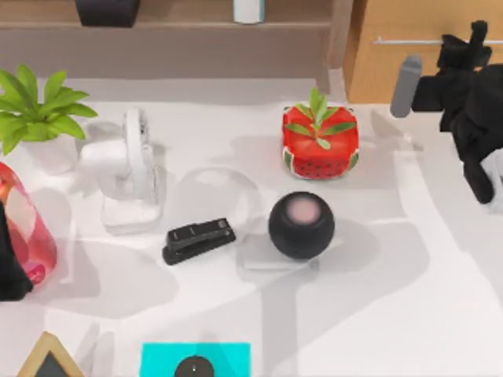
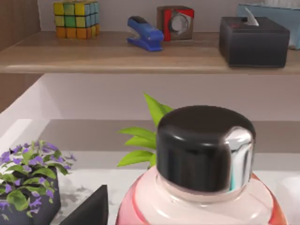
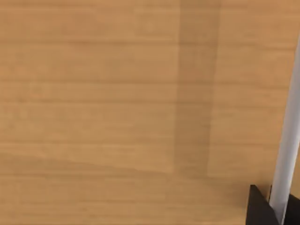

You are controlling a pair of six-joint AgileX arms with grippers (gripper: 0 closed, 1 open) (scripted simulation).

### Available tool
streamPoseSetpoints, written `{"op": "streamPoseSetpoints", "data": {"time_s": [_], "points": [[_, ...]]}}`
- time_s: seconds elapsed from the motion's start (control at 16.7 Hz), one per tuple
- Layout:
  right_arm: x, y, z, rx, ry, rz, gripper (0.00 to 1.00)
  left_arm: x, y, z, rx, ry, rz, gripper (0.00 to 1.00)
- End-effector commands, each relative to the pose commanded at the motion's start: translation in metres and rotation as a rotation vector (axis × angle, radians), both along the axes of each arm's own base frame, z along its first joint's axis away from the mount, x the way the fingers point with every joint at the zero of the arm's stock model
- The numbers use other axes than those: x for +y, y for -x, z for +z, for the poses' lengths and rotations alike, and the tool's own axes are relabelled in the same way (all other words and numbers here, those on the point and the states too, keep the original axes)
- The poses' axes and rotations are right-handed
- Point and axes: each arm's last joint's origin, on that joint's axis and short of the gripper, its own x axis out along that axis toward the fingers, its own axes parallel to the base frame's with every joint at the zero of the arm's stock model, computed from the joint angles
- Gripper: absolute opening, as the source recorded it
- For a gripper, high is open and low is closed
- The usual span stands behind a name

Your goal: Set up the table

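Our left pincer (image 1: 9, 263) sits at the white bench's (image 1: 409, 314) left edge against the red bottle (image 1: 27, 228), grip hidden so we cannot tell, while our right pincer (image 1: 464, 43) closes on the drawer cabinet's (image 1: 424, 71) silver handle (image 3: 287, 140) at far right.

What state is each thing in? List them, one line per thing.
Pink bottle: black cap on.
Black stapler: closed, lying on the table.
Blue stapler: closed, on the shelf.
Tissue box: tissue sticking out.
Rubik's cube: scrambled.
Left end effector: at the pink bottle.
Right end effector: at the drawer cabinet front.
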Motion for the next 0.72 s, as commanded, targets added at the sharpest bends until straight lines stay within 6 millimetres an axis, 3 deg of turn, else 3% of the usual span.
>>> {"op": "streamPoseSetpoints", "data": {"time_s": [0.12, 0.72], "points": [[0.0, 0.0, 0.0, 0.0, 0.0, 0.0, 0.0, 0.0, 0.0, 0.0, 0.0, 0.0, 0.0, 1.0], [0.0, 0.0, 0.0, 0.0, 0.0, 0.0, 0.75, 0.0, 0.0, 0.0, 0.0, 0.0, 0.0, 1.0]]}}
